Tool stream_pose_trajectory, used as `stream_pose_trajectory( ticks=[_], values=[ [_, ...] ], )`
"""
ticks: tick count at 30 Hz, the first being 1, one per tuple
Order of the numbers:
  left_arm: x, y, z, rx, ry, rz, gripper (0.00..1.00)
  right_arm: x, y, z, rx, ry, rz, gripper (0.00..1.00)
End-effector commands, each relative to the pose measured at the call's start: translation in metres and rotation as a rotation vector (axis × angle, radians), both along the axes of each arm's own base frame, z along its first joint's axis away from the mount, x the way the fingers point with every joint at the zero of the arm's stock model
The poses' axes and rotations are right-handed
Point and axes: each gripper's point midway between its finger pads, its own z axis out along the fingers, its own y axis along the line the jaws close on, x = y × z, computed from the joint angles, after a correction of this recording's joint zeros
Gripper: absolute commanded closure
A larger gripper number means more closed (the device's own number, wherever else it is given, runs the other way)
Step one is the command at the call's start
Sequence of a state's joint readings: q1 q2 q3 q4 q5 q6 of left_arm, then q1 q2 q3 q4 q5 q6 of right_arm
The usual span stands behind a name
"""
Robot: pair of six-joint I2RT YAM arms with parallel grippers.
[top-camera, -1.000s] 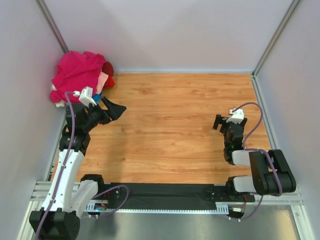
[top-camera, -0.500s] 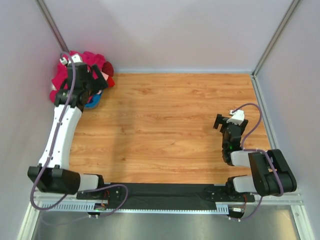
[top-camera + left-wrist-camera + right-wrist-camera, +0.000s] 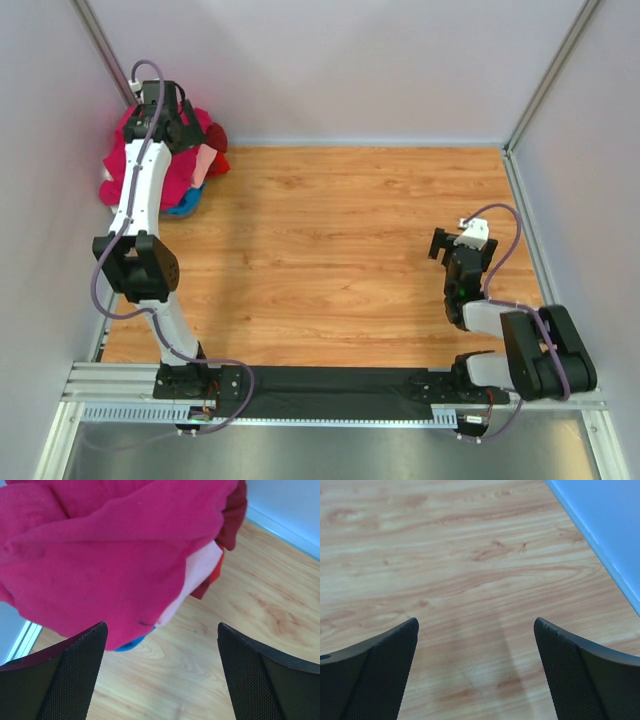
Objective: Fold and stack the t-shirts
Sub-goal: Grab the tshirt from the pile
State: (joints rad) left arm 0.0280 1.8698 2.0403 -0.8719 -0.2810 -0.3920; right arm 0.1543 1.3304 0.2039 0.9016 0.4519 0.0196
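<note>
Above the t-shirts (image 3: 100,555), the left tool (image 3: 160,630), spread wide, has reached farther back.

A lab test cell: plain panel walls (image 3: 350,60), aluminium frame posts (image 3: 553,78)

The plain magenta-pink t-shirt (image 3: 100,555) has a salmon pink shirt (image 3: 205,565), a dark red shirt (image 3: 235,510) and a blue shirt (image 3: 131,642) showing at its edge, on a table (image 3: 250,610) of light orange-brown wood grain

The wooden table (image 3: 350,250) carries heaped t-shirts (image 3: 116,172) in its far-left corner.
</note>
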Motion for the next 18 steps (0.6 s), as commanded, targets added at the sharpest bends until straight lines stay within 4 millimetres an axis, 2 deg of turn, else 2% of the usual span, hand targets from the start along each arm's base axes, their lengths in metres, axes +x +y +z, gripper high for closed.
stream_pose_trajectory(
  ticks=[1,2,5,9,14,18],
  values=[
    [0.012,0.012,0.002,0.012,-0.002,-0.005,0.03,0.024,0.020,0.068,-0.032,-0.020,0.087,0.00],
    [0.015,0.014,0.000,0.013,-0.003,0.002,0.03,0.023,0.020,0.092,-0.012,-0.066,0.082,0.00],
    [0.024,0.031,-0.004,0.026,-0.019,0.057,0.03,0.025,0.028,0.117,0.051,-0.122,0.109,0.00],
    [0.037,0.049,-0.016,0.028,-0.025,0.099,0.04,0.029,0.052,0.100,0.125,-0.111,0.224,0.00],
    [0.053,0.064,-0.007,0.095,-0.098,0.131,0.04,0.033,0.069,0.088,0.178,-0.072,0.294,0.00],
    [0.069,0.073,0.004,0.129,-0.147,0.164,0.01,0.038,0.074,0.085,0.195,-0.069,0.310,0.00]
  ],
)
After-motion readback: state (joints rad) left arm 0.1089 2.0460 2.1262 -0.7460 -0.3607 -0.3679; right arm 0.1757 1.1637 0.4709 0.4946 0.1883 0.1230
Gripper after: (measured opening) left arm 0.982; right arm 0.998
